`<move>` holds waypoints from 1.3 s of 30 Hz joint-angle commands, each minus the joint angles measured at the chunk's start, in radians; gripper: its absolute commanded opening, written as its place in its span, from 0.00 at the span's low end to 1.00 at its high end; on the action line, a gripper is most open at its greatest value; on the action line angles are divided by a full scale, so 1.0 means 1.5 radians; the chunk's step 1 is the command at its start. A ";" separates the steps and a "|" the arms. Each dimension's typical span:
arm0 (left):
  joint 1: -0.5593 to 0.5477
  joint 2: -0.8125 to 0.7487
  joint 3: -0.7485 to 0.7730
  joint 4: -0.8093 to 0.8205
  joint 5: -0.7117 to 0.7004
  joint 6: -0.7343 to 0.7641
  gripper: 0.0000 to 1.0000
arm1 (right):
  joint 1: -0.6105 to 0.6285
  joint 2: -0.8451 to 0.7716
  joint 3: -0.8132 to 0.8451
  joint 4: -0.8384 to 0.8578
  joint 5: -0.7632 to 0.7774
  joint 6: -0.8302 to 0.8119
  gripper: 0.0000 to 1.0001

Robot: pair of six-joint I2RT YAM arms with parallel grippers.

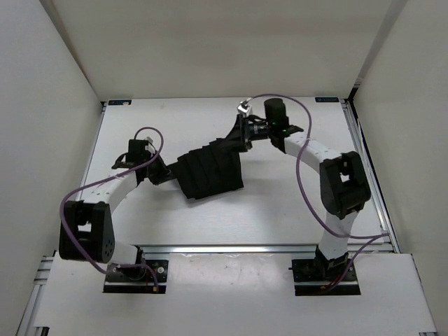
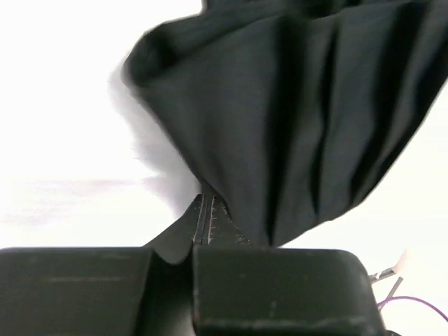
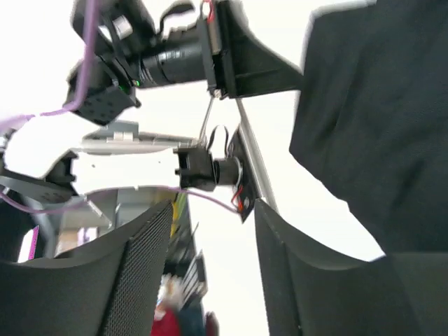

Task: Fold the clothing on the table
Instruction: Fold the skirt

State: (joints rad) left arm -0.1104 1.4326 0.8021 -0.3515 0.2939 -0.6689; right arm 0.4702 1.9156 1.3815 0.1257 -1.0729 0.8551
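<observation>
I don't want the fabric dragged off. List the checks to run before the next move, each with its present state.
1. Left hand shut on the edge of the clothing: ok.
2. Right hand open, nothing between its jaws: ok.
3. Right hand clear of the clothing: cannot tell; the fabric hangs close beside it.
4. Clothing lying flat: not ok; it is bunched in pleats.
5. Clothing wholly over the table: ok.
</observation>
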 commanded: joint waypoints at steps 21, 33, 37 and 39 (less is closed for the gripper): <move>-0.112 0.031 -0.108 0.106 0.042 -0.032 0.00 | -0.064 0.198 0.068 -0.209 0.085 -0.129 0.38; -0.072 -0.004 -0.065 0.139 0.055 -0.052 0.11 | -0.126 -0.017 0.018 -0.186 0.043 -0.134 0.50; -0.028 -0.060 -0.023 0.069 0.052 -0.007 0.35 | -0.149 -0.079 0.030 -0.372 0.186 -0.277 0.54; -0.033 -0.071 -0.014 0.018 0.040 0.030 0.50 | -0.159 -0.077 0.063 -0.489 0.277 -0.349 0.49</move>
State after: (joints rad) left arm -0.1638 1.3830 0.7380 -0.2230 0.3733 -0.7002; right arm 0.2516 1.8042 1.4292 -0.3367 -0.8486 0.5186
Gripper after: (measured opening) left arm 0.467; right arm 0.506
